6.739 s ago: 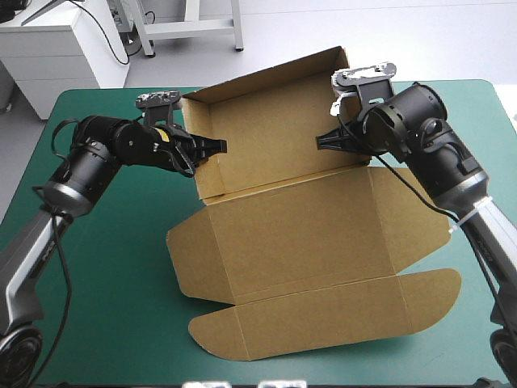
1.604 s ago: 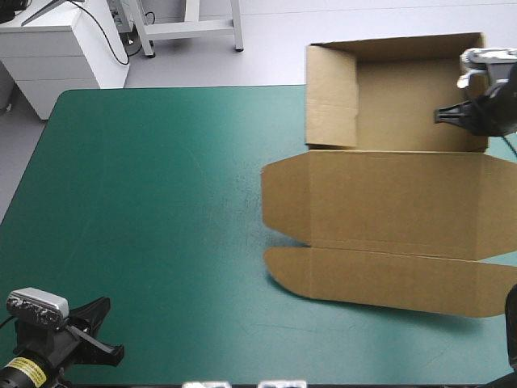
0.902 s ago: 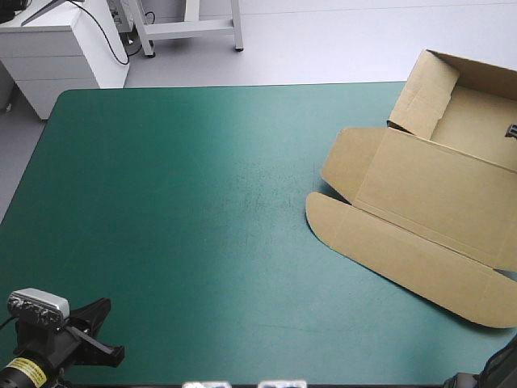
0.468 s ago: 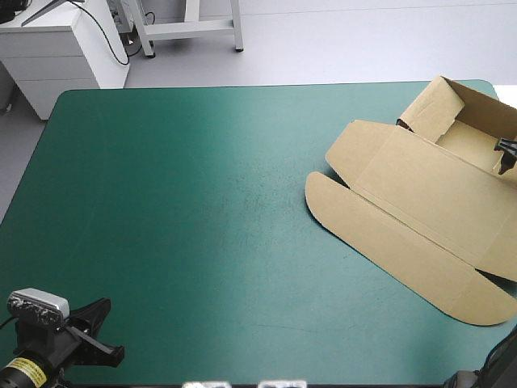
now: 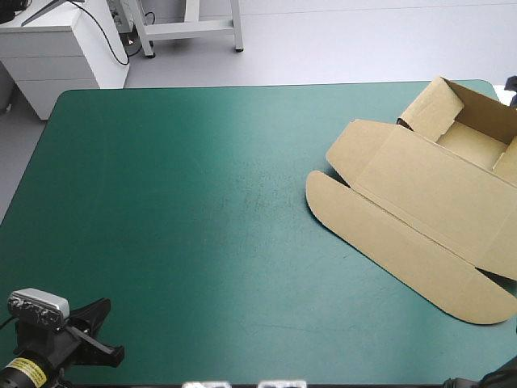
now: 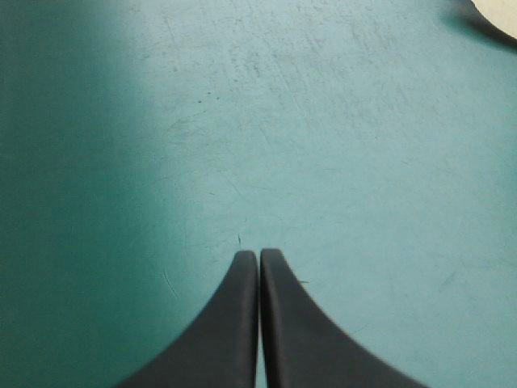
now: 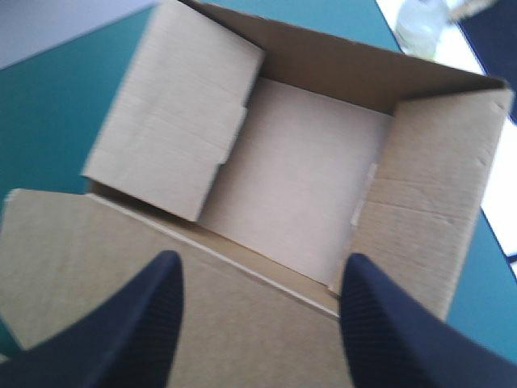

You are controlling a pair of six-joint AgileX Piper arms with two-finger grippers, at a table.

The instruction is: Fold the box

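Note:
The brown box [image 5: 420, 194] lies at the table's right side as an open tray with its lid [image 5: 404, 234] flat toward the front. The tray [image 5: 472, 133] sits near the far right corner, walls raised. In the right wrist view my right gripper [image 7: 262, 267] hovers open above the box [image 7: 299, 162], over the hinge between tray and lid, touching nothing. It only just shows at the right edge of the high view. My left gripper [image 5: 115, 349] rests at the near left corner, far from the box. Its fingers meet in one arch [image 6: 258, 255] over bare cover.
The teal-green cover [image 5: 202, 202] stretches from my left gripper to the box. The tray's far wall stands close to the table's right edge [image 7: 493, 267]. A corner of the box's lid [image 6: 502, 6] shows far ahead of my left gripper.
Earlier both grippers worked at the box mid-table. The left arm then pulled back to the near left corner. The right gripper dragged the box right, turned it, set it down and let go.

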